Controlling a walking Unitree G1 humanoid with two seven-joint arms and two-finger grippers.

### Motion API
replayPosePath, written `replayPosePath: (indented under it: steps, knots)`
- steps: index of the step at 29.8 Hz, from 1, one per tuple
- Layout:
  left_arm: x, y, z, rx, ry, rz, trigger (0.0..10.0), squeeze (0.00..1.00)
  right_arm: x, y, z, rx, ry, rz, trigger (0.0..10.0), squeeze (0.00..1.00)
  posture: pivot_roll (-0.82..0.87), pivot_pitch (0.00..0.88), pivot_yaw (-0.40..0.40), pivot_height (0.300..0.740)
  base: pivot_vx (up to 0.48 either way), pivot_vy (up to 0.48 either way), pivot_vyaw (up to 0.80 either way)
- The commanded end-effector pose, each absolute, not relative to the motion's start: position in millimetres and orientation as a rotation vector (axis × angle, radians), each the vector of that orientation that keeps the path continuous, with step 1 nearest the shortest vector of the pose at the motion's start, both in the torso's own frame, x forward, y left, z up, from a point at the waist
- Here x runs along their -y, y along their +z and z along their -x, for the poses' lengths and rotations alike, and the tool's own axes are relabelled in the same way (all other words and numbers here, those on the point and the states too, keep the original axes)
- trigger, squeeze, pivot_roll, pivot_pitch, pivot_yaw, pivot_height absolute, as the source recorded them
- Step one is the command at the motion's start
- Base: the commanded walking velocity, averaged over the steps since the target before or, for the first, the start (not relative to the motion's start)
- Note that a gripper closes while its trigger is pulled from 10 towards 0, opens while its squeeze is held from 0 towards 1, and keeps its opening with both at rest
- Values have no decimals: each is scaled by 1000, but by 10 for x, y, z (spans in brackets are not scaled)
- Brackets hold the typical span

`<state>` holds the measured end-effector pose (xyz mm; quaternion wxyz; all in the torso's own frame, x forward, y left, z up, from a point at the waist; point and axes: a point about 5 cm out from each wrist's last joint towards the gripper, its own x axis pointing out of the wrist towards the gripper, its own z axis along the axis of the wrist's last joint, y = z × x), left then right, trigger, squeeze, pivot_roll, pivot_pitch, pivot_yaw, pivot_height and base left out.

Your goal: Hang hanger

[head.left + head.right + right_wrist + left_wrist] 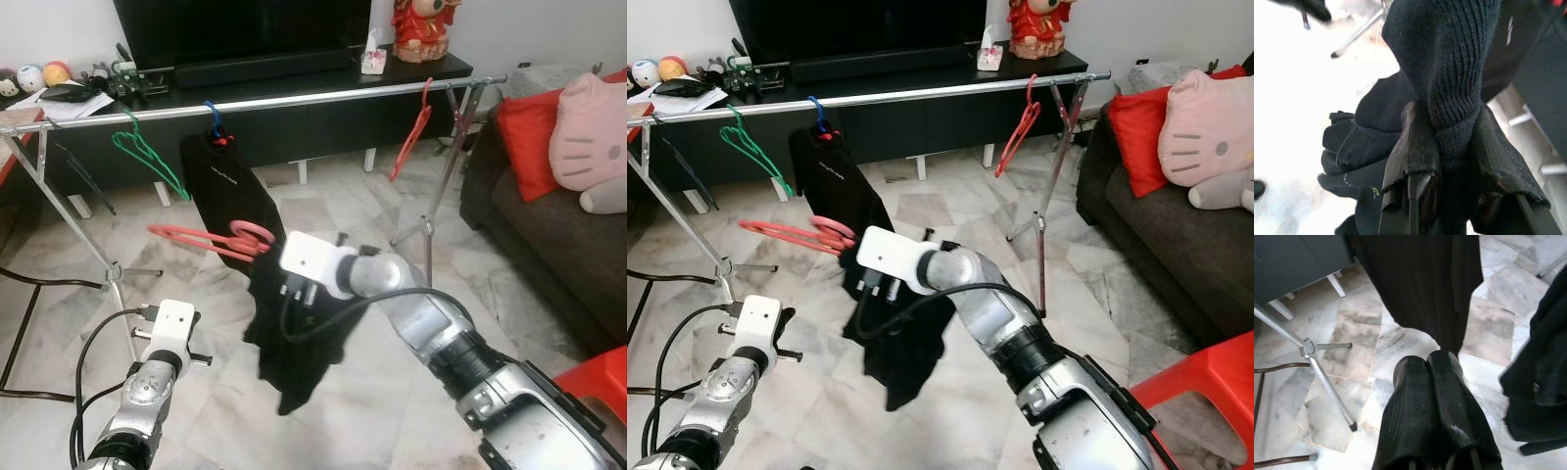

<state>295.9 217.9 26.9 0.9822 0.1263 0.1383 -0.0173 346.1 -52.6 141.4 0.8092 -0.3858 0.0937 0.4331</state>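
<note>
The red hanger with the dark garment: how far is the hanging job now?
Done: a black garment on a blue hanger, a green hanger and another red hanger hang on the rail.
In hand: the right hand grips dark knitted cloth beside the red hanger, below the rail.
Left: hooking it on the rail. The left hand is shut, empty.

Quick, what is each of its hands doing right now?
Left hand: closed, holding nothing, low over the floor.
Right hand: closed on a dark garment, which is on the pink hanger.
</note>
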Motion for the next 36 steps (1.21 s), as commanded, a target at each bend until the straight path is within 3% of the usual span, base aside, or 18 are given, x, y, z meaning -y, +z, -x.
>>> replayPosePath:
  steps: [1,5,6,7,8,13,19,28,29,31,36]
  knots:
    - [-2179,263,-2944,-284,-40,-237,0,0,521,1489,-3484,-157,910,820,0,0,-102,0,94,740,0,0,0]
    - [-2158,254,-2926,-287,-82,-269,0,0,578,1470,-3504,-170,895,795,0,0,-102,0,94,740,0,0,0]
    - [-2143,244,-2917,-291,-109,-307,2000,0,578,1484,-3509,-169,893,776,0,0,-102,0,94,740,0,0,0]
    - [-2134,235,-2910,-295,-128,-332,2000,0,575,1493,-3511,-167,893,764,0,0,-102,0,94,740,0,0,0]
    - [-2112,220,-2896,-299,-170,-388,10000,0,539,1534,-3512,-154,895,734,0,0,-102,0,94,740,0,0,0]
    - [-2003,247,-2885,-249,-300,-548,10000,0,355,1686,-3504,-111,902,587,0,0,-102,0,94,740,0,0,0]
    - [-1924,383,-2943,-145,-325,-561,10000,0,112,1812,-3472,-84,919,442,0,0,-100,0,95,740,0,0,0]
    - [-1879,410,-2946,-114,-381,-657,10000,0,-24,1893,-3459,-69,929,407,0,0,-99,0,96,740,0,0,0]
    - [-1886,388,-2944,-124,-401,-732,10000,1000,-100,1952,-3456,-50,939,397,0,0,-94,0,101,740,0,0,0]
    - [-1910,351,-2931,-130,-425,-854,10000,1000,-234,2060,-3444,-18,957,379,0,0,-95,0,104,740,0,0,0]
    - [-1926,326,-2905,-129,-438,-898,10000,1000,-303,2110,-3426,-2,967,370,0,0,-95,0,107,740,0,0,0]
